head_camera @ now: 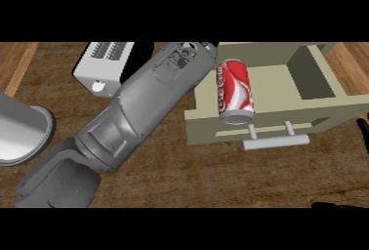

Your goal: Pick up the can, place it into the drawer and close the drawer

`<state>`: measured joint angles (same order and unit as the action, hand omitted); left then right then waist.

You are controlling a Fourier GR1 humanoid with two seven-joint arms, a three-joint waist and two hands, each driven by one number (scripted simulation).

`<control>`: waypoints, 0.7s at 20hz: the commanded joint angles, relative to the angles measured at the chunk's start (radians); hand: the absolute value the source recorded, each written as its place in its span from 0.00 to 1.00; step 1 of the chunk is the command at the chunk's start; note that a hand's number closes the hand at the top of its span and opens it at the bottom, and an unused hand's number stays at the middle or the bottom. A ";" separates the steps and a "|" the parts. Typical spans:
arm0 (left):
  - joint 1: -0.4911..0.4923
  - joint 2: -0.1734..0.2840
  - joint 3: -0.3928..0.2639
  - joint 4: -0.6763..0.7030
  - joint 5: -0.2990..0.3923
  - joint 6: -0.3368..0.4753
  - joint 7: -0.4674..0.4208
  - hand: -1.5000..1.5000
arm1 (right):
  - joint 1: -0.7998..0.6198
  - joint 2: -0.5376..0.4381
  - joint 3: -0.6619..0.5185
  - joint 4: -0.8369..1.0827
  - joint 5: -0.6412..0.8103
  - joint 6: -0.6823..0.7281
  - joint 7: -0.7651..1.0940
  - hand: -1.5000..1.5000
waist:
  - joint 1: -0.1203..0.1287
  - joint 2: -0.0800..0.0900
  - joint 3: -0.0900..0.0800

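1. A dark wooden counter (216, 176) fills the view, with a lighter wood strip along its far left edge.
2. The can (235, 91), red with white swirls, is in the air above the open beige drawer (302, 105), over the drawer's left part, its silver end pointing toward the drawer's front wall.
3. To the right of the can the drawer floor is bare, up to the tall right wall and the boxed corner at the back.
4. The drawer's front wall carries a pale bar handle (276, 142) on two short posts, sticking out over the counter just in front of the can's silver end.
5. In front of the drawer the counter is open wood.
6. The left forearm (137, 117) runs diagonally from the lower left up to the drawer's back left corner, just left of the can; its hand is hidden at the wrist end, so I cannot tell how its fingers stand or whether it touches the can.
7. The right hand (362, 128) shows only as black fingertips at the view's right edge, beside the drawer's right front corner; its state cannot be told.
8. Left of the forearm stand a white slotted appliance (103, 66) and, farther left, a round metal container (22, 129).
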<state>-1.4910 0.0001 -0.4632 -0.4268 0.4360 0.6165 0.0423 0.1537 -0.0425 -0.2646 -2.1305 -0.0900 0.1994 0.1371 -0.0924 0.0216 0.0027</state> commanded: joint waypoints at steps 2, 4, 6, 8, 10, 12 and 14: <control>-0.001 0.000 -0.062 0.037 0.029 0.036 -0.006 1.00 | -0.027 -0.001 0.001 0.045 0.006 -0.002 -0.015 0.00 | -0.011 0.004 0.001; 0.012 0.000 -0.089 0.046 0.028 0.029 -0.024 1.00 | -0.006 -0.013 -0.009 0.001 -0.012 0.009 0.005 0.00 | -0.022 0.004 0.000; 0.022 0.000 -0.096 0.050 0.031 0.030 -0.072 1.00 | -0.067 0.003 0.026 0.037 0.028 -0.024 0.018 0.00 | -0.011 0.009 0.000; 0.041 0.000 -0.129 0.035 0.049 0.052 -0.055 1.00 | -0.065 -0.008 0.022 0.014 0.019 -0.015 0.025 0.00 | -0.031 0.008 0.000; 0.052 0.000 -0.160 0.037 0.054 0.065 -0.029 0.00 | -0.053 -0.012 0.009 0.011 -0.006 -0.004 0.025 0.00 | -0.033 0.005 0.001; 0.040 0.000 -0.126 0.083 0.055 0.035 -0.079 0.00 | -0.044 0.009 0.028 0.015 0.038 -0.024 0.005 0.00 | -0.007 0.005 0.000; 0.060 0.000 -0.133 0.087 0.071 0.100 -0.084 0.00 | -0.019 -0.008 0.026 0.010 0.025 0.012 -0.020 0.00 | -0.041 0.012 0.001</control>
<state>-1.4457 0.0003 -0.5908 -0.3655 0.4916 0.6840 -0.0171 0.1071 -0.0514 -0.2497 -2.1149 -0.0786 0.1952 0.1435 -0.1205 0.0296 0.0029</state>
